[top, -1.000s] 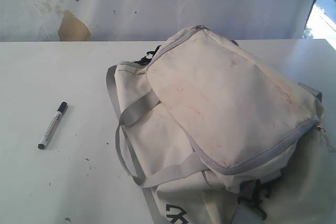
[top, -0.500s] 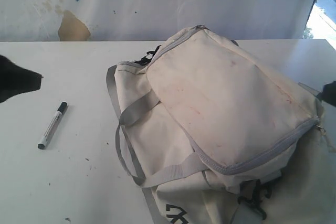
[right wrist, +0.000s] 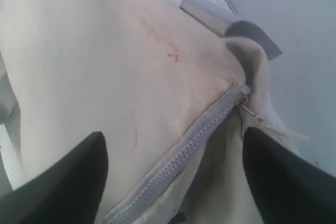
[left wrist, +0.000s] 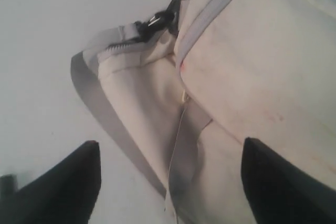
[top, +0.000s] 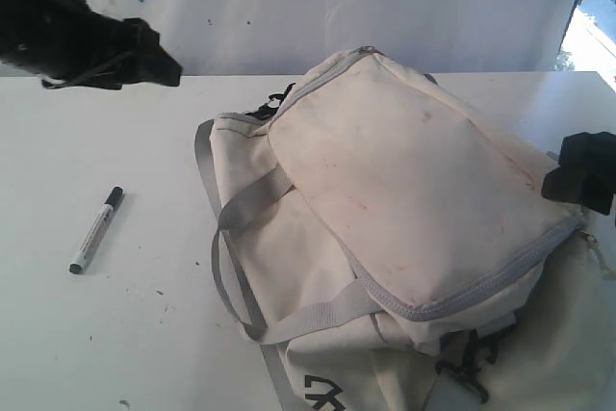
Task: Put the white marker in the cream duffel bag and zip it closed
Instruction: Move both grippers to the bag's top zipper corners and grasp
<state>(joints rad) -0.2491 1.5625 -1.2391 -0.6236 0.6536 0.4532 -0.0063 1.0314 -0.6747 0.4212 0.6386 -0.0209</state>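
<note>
**Both arms swing in over the table, jaws open**

Both grippers have come into the exterior view since a second ago, when only the table (top: pixel 87 334) and its load showed. The left gripper (left wrist: pixel 169 182) hangs over the far left of the table with its two dark fingers (left wrist: pixel 63 187) spread wide and nothing between them. The right gripper (right wrist: pixel 173 182) reaches in at the right edge, just beside the bag's side. It is open less wide and holds nothing.

A black logo (top: pixel 322 394) is printed on the bag's near end, but the edge of the view cuts it off and it cannot be read. The pen's barrel carries small print too fine to make out.

The white marker (top: pixel 96 230) lies flat on the table, untouched. It is well apart from the left gripper on the nearer side, and its black cap points toward the far edge. It sits left of the cream duffel bag (top: pixel 414 199), clear of the grey handles (top: pixel 241 207).

The bag slumps on its side. The grey zipper (right wrist: pixel 178 156) under the right gripper looks shut along the stretch in view, so nothing inside the bag shows. A black clip (top: pixel 467 374) hangs at the near end.
</note>
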